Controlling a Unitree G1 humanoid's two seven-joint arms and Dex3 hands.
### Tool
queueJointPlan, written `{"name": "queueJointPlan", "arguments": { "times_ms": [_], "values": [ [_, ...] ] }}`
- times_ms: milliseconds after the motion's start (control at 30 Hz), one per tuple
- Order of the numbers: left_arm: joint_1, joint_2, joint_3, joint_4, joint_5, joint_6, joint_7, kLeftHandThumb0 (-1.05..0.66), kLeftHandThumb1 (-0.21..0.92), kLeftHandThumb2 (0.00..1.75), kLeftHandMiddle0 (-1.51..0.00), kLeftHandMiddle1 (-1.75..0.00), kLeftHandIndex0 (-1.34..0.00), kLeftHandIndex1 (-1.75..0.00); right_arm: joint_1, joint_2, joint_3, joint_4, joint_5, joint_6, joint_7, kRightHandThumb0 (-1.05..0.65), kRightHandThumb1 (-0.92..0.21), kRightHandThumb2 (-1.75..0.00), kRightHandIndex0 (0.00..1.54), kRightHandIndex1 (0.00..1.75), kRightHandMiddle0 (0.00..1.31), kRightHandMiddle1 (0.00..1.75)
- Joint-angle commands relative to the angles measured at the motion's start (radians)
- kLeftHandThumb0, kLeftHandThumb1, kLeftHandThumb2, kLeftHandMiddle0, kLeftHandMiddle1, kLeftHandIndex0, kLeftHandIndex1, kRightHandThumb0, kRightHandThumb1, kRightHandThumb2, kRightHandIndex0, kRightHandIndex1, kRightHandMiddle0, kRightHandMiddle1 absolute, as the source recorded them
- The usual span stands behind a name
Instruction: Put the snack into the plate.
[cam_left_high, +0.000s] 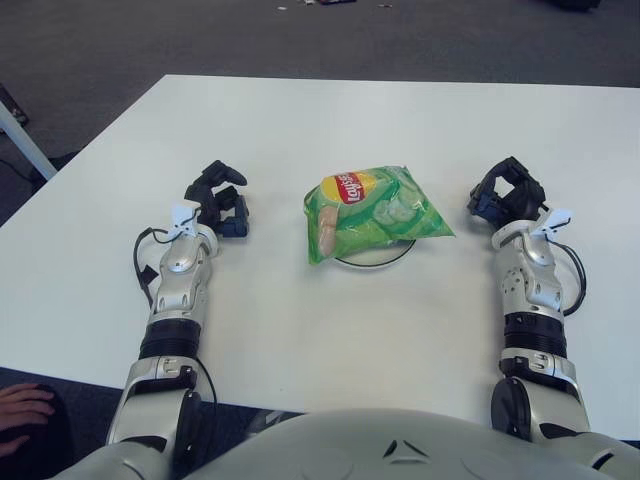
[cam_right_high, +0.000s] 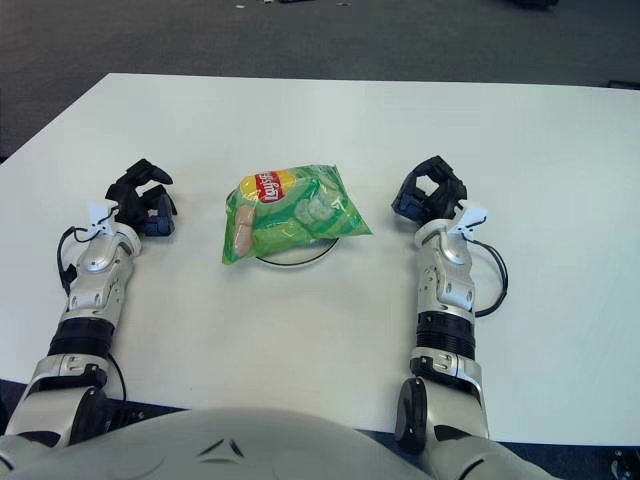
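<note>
Lying across the plate (cam_left_high: 352, 262) near the middle of the white table (cam_left_high: 300, 130), the green snack bag (cam_left_high: 370, 210) covers almost all of it, so that only a thin dark arc of rim shows below the bag's near edge. The bag rests flat, its red and yellow logo towards the far side, one corner pointing to the robot's right.

The left hand (cam_left_high: 220, 200) shows well apart to the left of the bag, its dark fingers curled inward and holding nothing. The right hand (cam_left_high: 508, 195) shows to the right of the bag, clear of it, its fingers likewise curled in on themselves around nothing. Both silver forearms stretch back over the tabletop towards the robot's body at the near edge.

The table is plain, matt and white, with a squared far-left corner. Beyond it lies dark grey carpet. A person's hand (cam_left_high: 22, 412) appears at the lower left, beside the table's near edge.
</note>
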Motion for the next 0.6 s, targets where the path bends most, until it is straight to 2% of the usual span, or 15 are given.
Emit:
{"name": "queueJointPlan", "arguments": {
  "times_ms": [0, 300, 333, 400, 567],
  "values": [
    [0.070, -0.049, -0.005, 0.076, -0.001, -0.006, -0.002, -0.01, 0.04, 1.63, -0.85, -1.75, -0.59, -1.70, 0.069, 0.057, 0.003, 0.094, 0.015, -0.060, 0.019, -0.58, -0.09, -1.60, 1.36, 1.75, 0.81, 1.75],
    [0.078, -0.055, -0.003, 0.081, -0.023, -0.040, -0.032, -0.01, 0.07, 1.56, -0.83, -1.75, -0.62, -1.60, 0.073, 0.046, 0.018, 0.171, 0.001, -0.192, 0.066, -0.59, -0.07, -1.63, 1.38, 1.75, 0.83, 1.75],
    [0.081, -0.056, -0.003, 0.078, -0.025, -0.042, -0.034, -0.01, 0.11, 1.53, -0.74, -1.75, -0.60, -1.65, 0.074, 0.045, 0.019, 0.173, 0.001, -0.198, 0.068, -0.60, -0.06, -1.63, 1.38, 1.75, 0.83, 1.75],
    [0.083, -0.058, -0.003, 0.077, -0.028, -0.048, -0.039, -0.01, 0.15, 1.49, -0.67, -1.75, -0.59, -1.70, 0.075, 0.044, 0.021, 0.185, -0.002, -0.217, 0.071, -0.60, -0.06, -1.63, 1.37, 1.75, 0.83, 1.75],
    [0.093, -0.065, -0.001, 0.072, -0.037, -0.071, -0.050, -0.01, 0.22, 1.43, -0.58, -1.75, -0.55, -1.74, 0.082, 0.042, 0.029, 0.208, -0.014, -0.262, 0.079, -0.60, -0.06, -1.63, 1.37, 1.75, 0.83, 1.75]
  ]
}}
